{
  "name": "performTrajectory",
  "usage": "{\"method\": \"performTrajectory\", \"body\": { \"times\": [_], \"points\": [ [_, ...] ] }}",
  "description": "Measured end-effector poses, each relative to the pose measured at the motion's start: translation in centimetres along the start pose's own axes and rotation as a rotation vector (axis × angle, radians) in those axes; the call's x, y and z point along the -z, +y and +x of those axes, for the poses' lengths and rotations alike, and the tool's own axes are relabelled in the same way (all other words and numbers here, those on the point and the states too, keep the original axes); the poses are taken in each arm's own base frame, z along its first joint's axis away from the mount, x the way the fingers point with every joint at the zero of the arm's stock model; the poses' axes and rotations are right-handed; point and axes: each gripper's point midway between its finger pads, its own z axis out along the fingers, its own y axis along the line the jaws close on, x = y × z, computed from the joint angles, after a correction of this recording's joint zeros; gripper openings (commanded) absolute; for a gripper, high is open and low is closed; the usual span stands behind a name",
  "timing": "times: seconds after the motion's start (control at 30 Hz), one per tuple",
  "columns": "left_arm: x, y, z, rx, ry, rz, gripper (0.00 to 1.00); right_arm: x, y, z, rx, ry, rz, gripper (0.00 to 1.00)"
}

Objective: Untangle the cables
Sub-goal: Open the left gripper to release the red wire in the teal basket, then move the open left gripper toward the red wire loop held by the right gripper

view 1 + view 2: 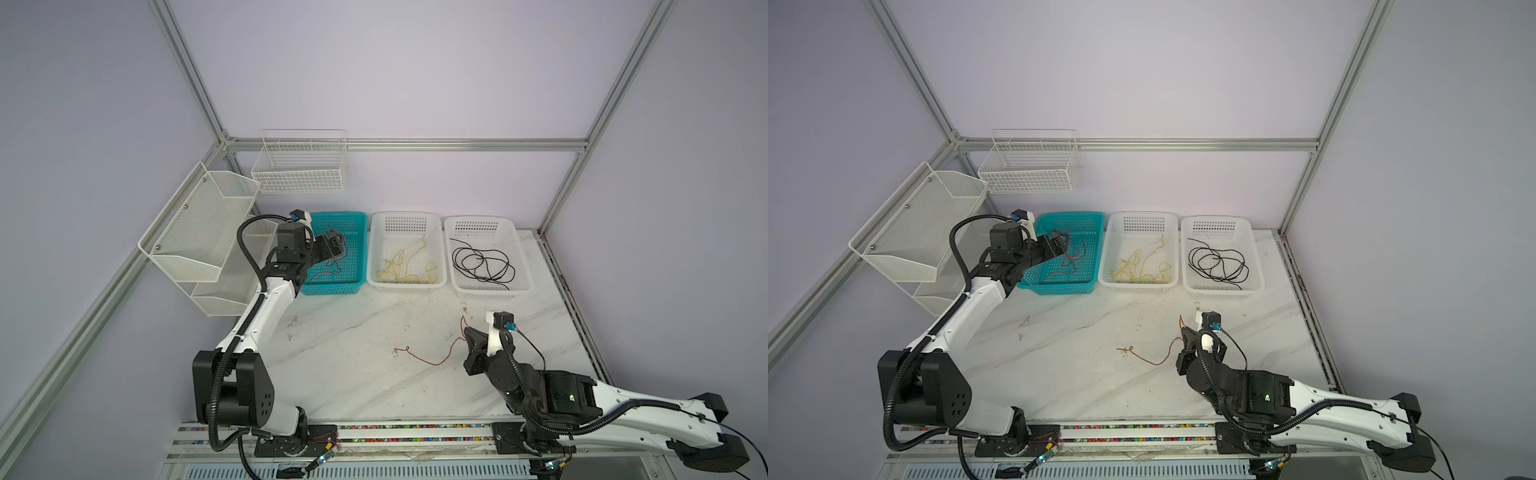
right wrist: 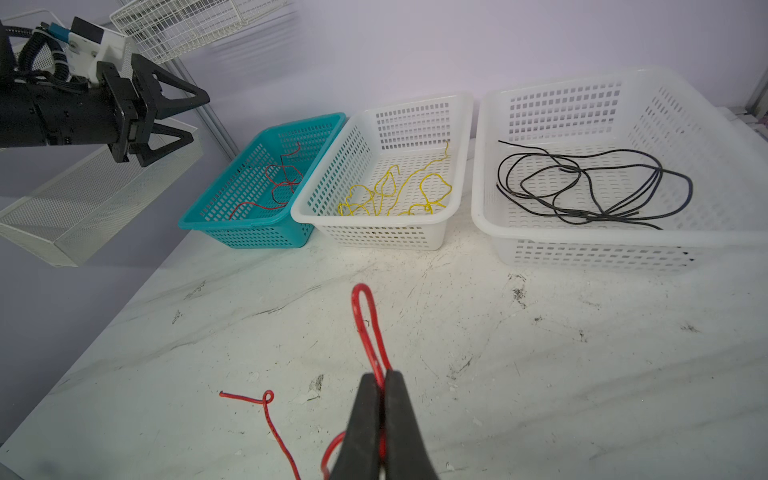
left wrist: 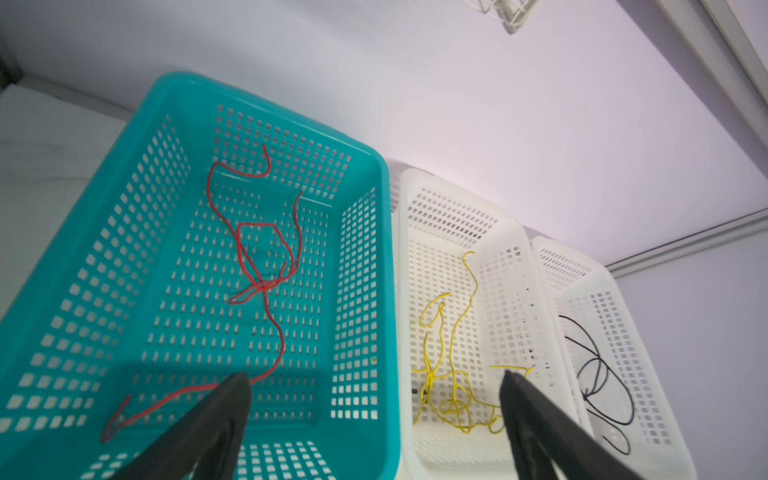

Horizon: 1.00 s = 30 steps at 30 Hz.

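Binned: red cables (image 3: 264, 286), yellow cables (image 3: 429, 376), black cable (image 2: 590, 216); outstanding, lower centre: loose red cable (image 2: 361, 286) clamped in right fingers (image 2: 365, 415); left fingers (image 3: 224, 415) apart.

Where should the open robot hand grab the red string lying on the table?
Probably the short free end just past the small loop in the red string, coming straight down from above: it lies flat on the table. The right gripper pinches the string farther along.
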Motion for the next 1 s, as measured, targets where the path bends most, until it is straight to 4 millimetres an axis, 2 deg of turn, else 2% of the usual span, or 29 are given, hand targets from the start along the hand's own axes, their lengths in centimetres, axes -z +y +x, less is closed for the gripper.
{"method": "performTrajectory", "body": {
  "times": [0.17,0.33,0.47,0.63,0.73,1.0],
  "points": [
    [2.3,-0.6,0.8,-0.001,-0.009,0.013,1.00,0.0,0.0,0.0,0.000,0.000,0.000,0.00],
    [4.8,-2.6,1.4,-0.031,-0.039,0.045,1.00,0.0,0.0,0.0,0.000,0.000,0.000,0.00],
    [6.3,-3.9,3.0,-0.060,-0.032,0.065,0.99,0.0,0.0,0.0,0.004,0.001,-0.002,0.00],
    [8.0,-5.1,6.2,-0.087,0.017,0.112,1.00,0.0,0.3,0.3,0.015,0.016,-0.017,0.00],
    [8.5,-6.7,8.6,-0.112,0.070,0.172,1.00,0.0,0.6,0.5,0.016,0.028,-0.036,0.00],
    [11.3,-12.7,15.9,-0.226,0.259,0.439,1.00,0.0,2.6,0.6,0.032,0.074,-0.105,0.00]
  ]
}}
